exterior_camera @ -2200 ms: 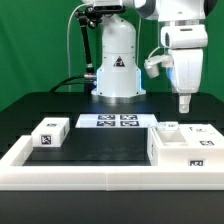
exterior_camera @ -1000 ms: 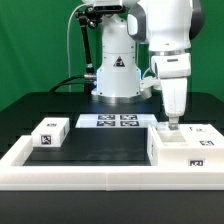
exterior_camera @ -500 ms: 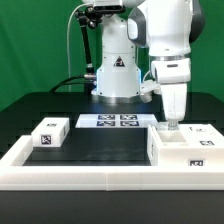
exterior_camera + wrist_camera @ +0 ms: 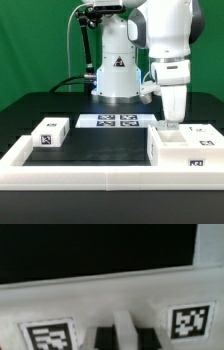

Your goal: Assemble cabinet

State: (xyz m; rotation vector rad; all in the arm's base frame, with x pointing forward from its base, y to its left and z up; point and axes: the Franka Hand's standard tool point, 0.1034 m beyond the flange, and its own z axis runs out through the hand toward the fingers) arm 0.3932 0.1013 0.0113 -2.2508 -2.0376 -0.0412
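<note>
While I hang low over cabinet [image 4: 186, 150] back edge, my jaws sit either side of small white piece [image 4: 122, 328]; too blurry, cannot tell if pinching. Cabinet on desk [image 4: 100, 145], exterior view's right.

Exterior shot was evenly lit and sharp, though the white cabinet [image 4: 172, 150] looked nearly blown out. Wrist cam was soft and blurry all over, tags [image 4: 190, 321] smeared.

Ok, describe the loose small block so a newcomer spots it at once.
On the black table, look to the exterior view's left, away from the cabinet under the gripper. The small block sits there alone. Unlike the flat marker board, it is a raised box with a tag on its front.
</note>
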